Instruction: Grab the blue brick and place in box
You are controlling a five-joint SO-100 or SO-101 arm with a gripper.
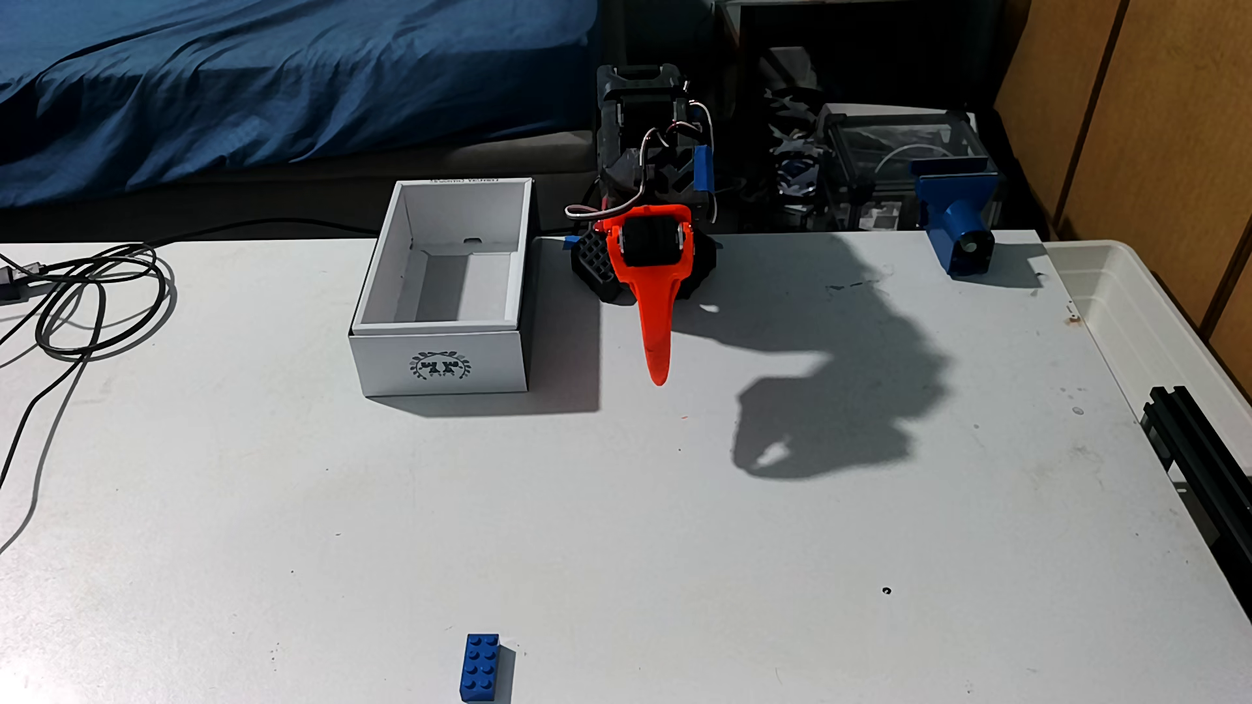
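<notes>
The blue brick (481, 667) lies flat, studs up, at the near edge of the white table (677, 541), a little left of centre. The box (379, 365), white cardboard with a black wreath emblem on its front wall, stands open and empty at the back left of centre. Just right of the box the black arm is folded down at the table's far edge. Its orange gripper (657, 376) points down and toward the camera, above the table. No gap shows between the jaws and nothing is held. The brick lies far in front of the gripper.
Black cables (88, 298) coil on the table's left side. A blue block-shaped device with a round lens (958, 223) stands at the back right. A translucent plastic tub (1152, 325) and a black rail (1199, 447) line the right edge. A blue bedcover (271, 81) lies behind.
</notes>
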